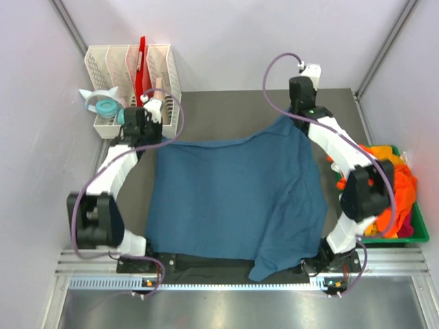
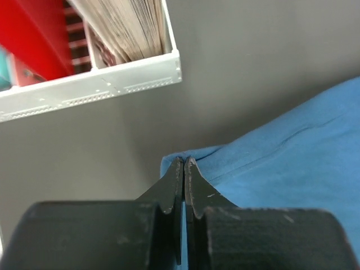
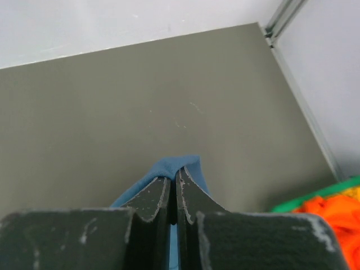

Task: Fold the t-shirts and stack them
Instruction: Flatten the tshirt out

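My left claw (image 2: 184, 164) and right claw (image 3: 174, 173) each pinch a far corner of the large teal-blue cotton t-shirt (image 1: 233, 199), held up unfolded over the grey surface (image 1: 219, 116) beside the green plastic bin (image 1: 420, 229) holding crumpled orange t-shirts (image 1: 398, 185), so I judge nothing folded or stacked yet.

The large t-shirt (image 1: 233, 199) is held up over mid-tabletop, with the rest off to my right.
I see it hanging from my claws over the middle of the tabletop (image 1: 226, 113), its near right part reaching the near edge beside the right arm's base. My left claw (image 2: 184, 163) sits at its far left corner and my right claw (image 3: 174, 171) at its far right corner, each with cloth between its jaws. A slotted rack (image 1: 103, 65) stands at the far left, just behind the left claw. The other t-shirts (image 1: 394, 185) are heaped in a bin (image 1: 420, 233) right of the right arm.
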